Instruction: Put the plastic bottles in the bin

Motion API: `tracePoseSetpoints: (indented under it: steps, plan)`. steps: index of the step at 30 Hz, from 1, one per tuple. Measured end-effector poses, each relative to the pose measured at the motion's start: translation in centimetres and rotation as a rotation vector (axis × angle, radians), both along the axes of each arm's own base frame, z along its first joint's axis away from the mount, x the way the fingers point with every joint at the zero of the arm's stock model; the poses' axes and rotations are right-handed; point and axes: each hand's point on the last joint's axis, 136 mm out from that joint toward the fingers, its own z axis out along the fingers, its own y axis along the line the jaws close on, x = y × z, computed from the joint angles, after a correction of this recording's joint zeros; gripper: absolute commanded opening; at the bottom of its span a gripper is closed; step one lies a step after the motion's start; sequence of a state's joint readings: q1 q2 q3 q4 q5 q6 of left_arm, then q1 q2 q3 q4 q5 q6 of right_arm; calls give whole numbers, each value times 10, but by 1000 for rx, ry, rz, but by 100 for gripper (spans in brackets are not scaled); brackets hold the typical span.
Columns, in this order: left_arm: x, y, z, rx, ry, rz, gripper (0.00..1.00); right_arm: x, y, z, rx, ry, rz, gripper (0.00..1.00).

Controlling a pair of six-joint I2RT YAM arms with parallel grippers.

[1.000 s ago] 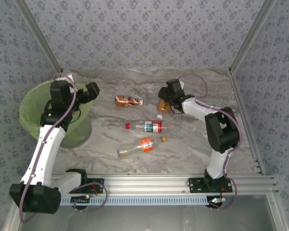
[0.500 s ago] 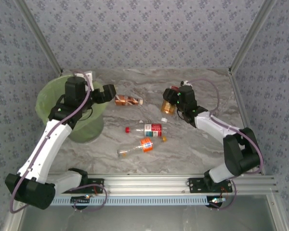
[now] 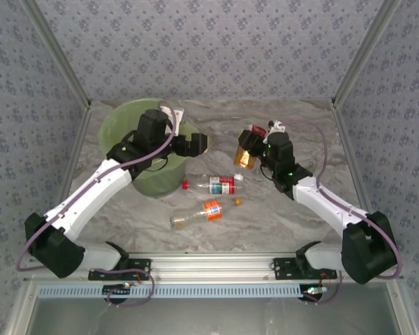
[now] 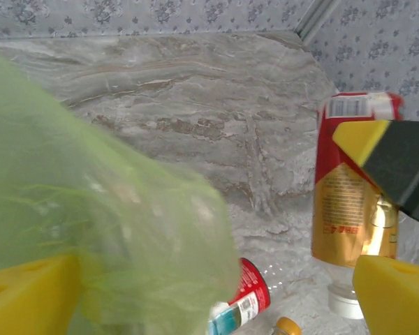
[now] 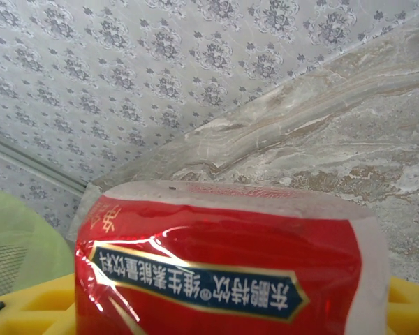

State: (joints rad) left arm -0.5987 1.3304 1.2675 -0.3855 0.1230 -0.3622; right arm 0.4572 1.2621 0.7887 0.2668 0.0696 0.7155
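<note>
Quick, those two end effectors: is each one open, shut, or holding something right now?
Left end effector: open wide, gripping nothing, right by the bin.
Right end effector: shut on the red-labelled bottle.

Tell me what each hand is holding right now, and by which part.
Right hand: shut on the amber plastic bottle with the red-and-gold label, around its labelled body. Left hand: open, gripping nothing.

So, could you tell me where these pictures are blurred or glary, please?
Left wrist view: the round bin's translucent light-green bag is a blurred smear near the lens; right wrist view: the red-labelled plastic bottle is sharp, its film glinting; top view: evenly lit.
</note>
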Motion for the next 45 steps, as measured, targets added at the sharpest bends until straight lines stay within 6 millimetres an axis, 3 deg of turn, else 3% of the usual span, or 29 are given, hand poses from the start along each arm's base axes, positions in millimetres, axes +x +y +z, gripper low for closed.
tracePoseSetpoints:
  steps: [12,19,25,29,37,45]
  plan:
    - [31,44,0,32,-21,207,99,-3,1,0,4,0,10,59]
    - [25,37,-15,123,17,163,99,-3,3,-5,0,10,13,59]
    - [35,54,-19,179,17,245,98,-4,10,-13,-8,31,35,59]
    - [41,80,-19,164,30,337,98,-5,16,-18,-10,43,58,59]
    - [36,157,-20,122,61,580,99,-4,29,-19,-15,47,95,59]
    - [22,189,-18,90,94,698,99,-2,37,-19,-17,51,114,59]
